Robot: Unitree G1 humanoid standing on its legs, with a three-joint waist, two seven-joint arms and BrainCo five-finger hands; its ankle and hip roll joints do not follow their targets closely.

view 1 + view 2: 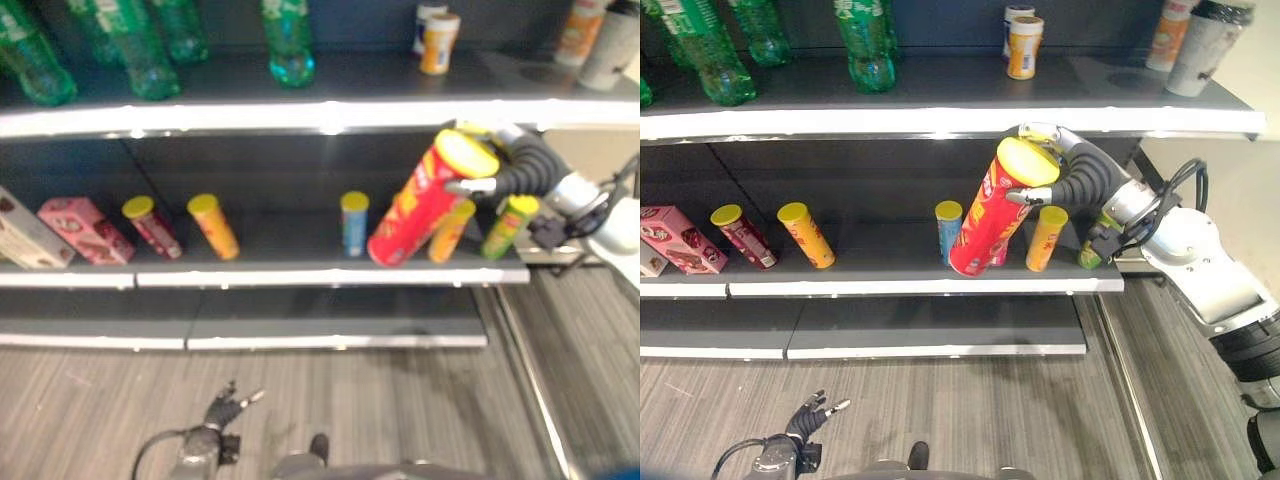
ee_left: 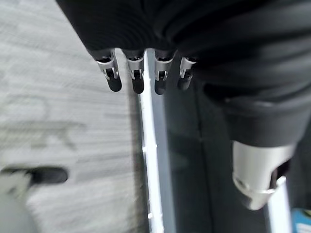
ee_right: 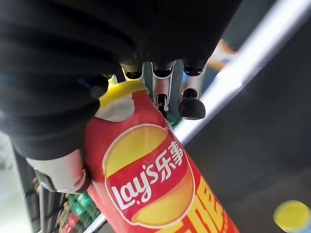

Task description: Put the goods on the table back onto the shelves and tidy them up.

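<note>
Right hand (image 1: 1045, 165) grips the top end of the big red can (image 1: 985, 222), fingers and thumb curled round it just under the yellow lid, seen close in the right wrist view (image 3: 146, 160). The can's base is held in the air, clear of the middle shelf (image 1: 880, 262) near its front edge; the can leans, lid end tilted up and toward the hand. The hand is above and just beside the lid, arm coming in from the shelf's right end.

Relative to the red can, on the middle shelf: a small blue can (image 1: 948, 230) stands just beside it on the left, upright. An orange can (image 1: 1045, 238) stands just behind and right of it, near touching; cannot tell if they touch. A green can (image 1: 508, 226) is further right, past the orange one, partly hidden by the arm. Well left of the red can are a yellow-orange can (image 1: 807, 235) and a dark red can (image 1: 743, 236), both leaning, then a pink box (image 1: 682, 240) at the far left.

Top shelf (image 1: 940, 95) above the red can: green bottles (image 1: 868, 45) to the left, a small orange jar (image 1: 1023, 45) almost straight above, more bottles (image 1: 1195, 40) at the right end.

Left hand (image 1: 810, 415) hangs low over the grey floor (image 1: 990, 420), well below and left of the red can, fingers relaxed and holding nothing; its wrist view shows the fingers (image 2: 136, 77) straight, over the floor.
</note>
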